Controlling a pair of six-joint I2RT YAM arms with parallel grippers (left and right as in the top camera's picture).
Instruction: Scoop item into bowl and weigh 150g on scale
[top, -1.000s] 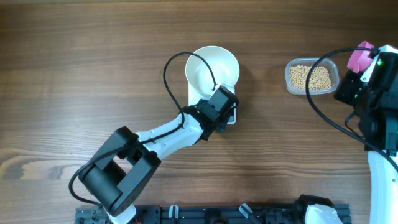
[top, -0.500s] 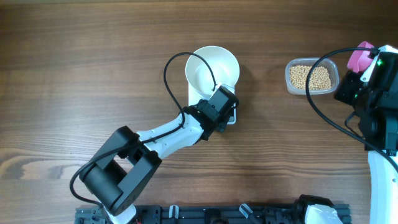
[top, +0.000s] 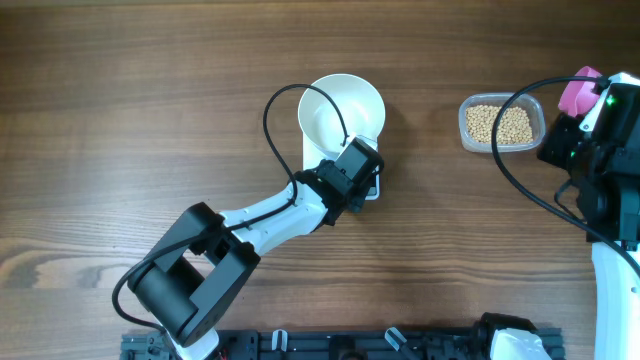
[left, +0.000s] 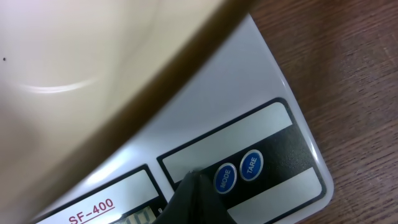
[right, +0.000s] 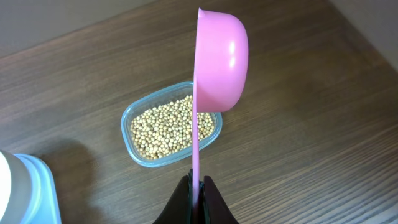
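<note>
The white bowl (top: 342, 108) sits on the white scale (top: 309, 155); I see no beans in it. My left gripper (left: 198, 176) is shut, and its tip touches the scale's (left: 249, 81) front panel just left of the MODE button (left: 224, 178), with the bowl (left: 62, 56) looming above. Pale tan beans (right: 171, 127) fill a clear plastic tub (top: 500, 123) at the right. My right gripper (right: 198, 180) is shut on the thin handle of the pink scoop (right: 219, 62). The scoop is held on edge above and to the right of the tub, and its inner face is turned from view.
A TARE button (left: 251, 165) sits right of MODE. A white-and-blue object (right: 25, 186) stands at the left edge of the right wrist view. Black cables loop above the bowl (top: 285, 110) and beside the tub (top: 515, 170). A black rail (top: 330, 345) lines the near table edge.
</note>
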